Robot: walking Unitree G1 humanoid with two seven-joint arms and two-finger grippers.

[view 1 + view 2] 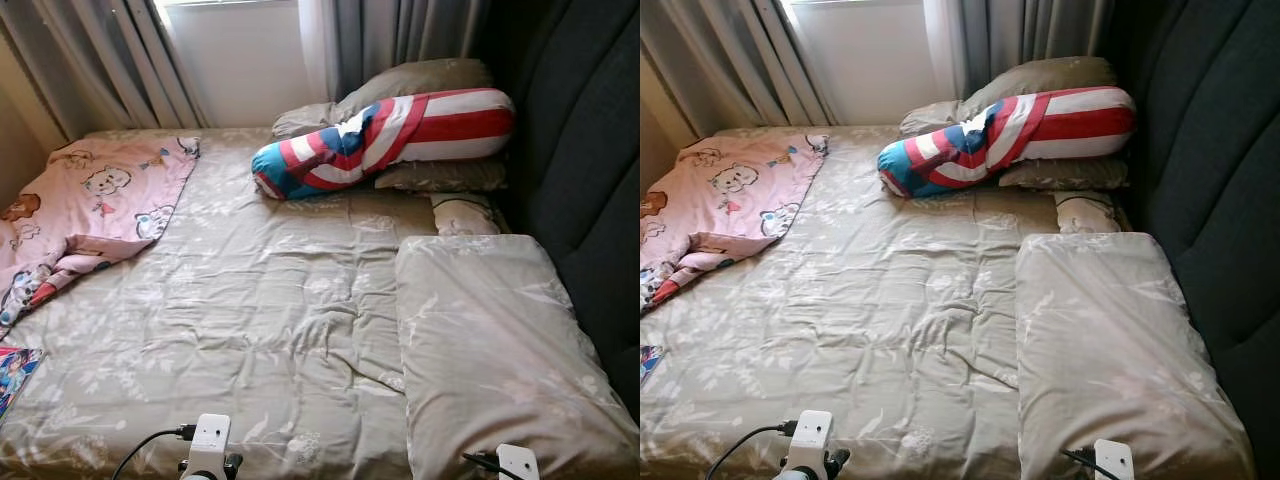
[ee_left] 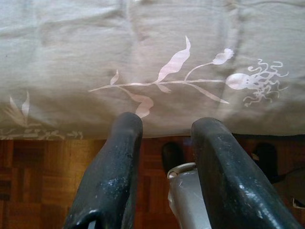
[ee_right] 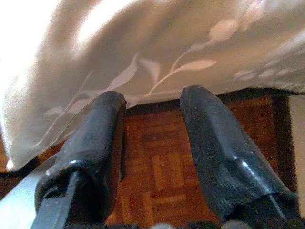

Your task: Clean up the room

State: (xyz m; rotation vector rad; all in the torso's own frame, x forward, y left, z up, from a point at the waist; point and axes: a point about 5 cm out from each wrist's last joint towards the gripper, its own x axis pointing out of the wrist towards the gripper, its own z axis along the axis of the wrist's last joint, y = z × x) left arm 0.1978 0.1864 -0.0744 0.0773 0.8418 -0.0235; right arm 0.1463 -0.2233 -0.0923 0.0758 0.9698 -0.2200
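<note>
A bed fills the head views, covered by a taupe floral quilt (image 1: 260, 300) that lies fairly smooth across the middle of the frame. A matching flat pillow (image 1: 490, 340) rests on it at the lower right, beside the dark padded headboard (image 1: 580, 180) along the right edge. At the upper centre, a red, white and blue striped bolster (image 1: 390, 135) leans across two more taupe pillows (image 1: 420, 80). A pink cartoon-print blanket (image 1: 90, 205) is bunched at the upper left, spilling toward the left edge, and a small colourful item (image 1: 15, 372), possibly a book or bag, pokes in at the lower left.

In the left wrist view, the left gripper (image 2: 164, 138) hangs low by the quilt's hanging edge above a parquet floor (image 2: 38, 176), its fingers spread with nothing between them. In the right wrist view, the right gripper (image 3: 152, 105) is likewise parted and empty, just below the draped fabric.
</note>
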